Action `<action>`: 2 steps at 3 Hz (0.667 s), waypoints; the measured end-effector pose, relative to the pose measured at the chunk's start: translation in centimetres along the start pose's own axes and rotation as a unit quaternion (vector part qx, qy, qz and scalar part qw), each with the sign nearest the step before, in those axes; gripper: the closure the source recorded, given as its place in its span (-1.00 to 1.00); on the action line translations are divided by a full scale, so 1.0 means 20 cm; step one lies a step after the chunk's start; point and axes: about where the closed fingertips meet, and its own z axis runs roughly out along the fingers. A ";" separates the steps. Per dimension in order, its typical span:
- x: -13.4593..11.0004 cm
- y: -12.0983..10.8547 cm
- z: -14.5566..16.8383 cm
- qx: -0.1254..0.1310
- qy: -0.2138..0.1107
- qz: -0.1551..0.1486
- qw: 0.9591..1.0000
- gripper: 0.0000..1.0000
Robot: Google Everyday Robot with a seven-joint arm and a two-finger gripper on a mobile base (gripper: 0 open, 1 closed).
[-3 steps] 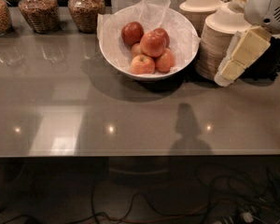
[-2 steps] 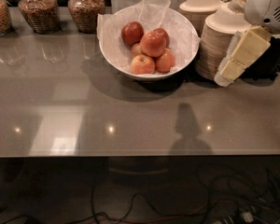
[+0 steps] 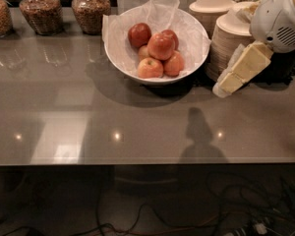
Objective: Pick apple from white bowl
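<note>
The large white bowl (image 3: pixel 119 58), lined with crinkled white tissue paper, stands at the back centre of the grey glossy table (image 3: pixel 88 117). Several red and yellow-red apples (image 3: pixel 161 45) lie piled in it. My gripper (image 3: pixel 226 85) hangs at the right, cream-coloured and pointing down and to the left, with the white arm housing (image 3: pixel 280 18) above it. It is to the right of the bowl and apart from it, well above the table, in front of the paper bowl stacks. It holds nothing that I can see.
Stacked cream paper bowls (image 3: pixel 226 38) stand right of the white bowl, behind the gripper. Glass jars of grains (image 3: pixel 90 6) line the back left. The table's front edge (image 3: pixel 137 163) runs across the lower view, with cables (image 3: pixel 152 215) on the floor below.
</note>
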 end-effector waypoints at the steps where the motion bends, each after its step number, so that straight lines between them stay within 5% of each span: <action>1: -0.03 -0.04 0.14 0.031 -0.046 0.016 0.998 -1.00; 2: -0.10 -0.15 0.27 0.070 -0.088 0.022 0.993 -1.00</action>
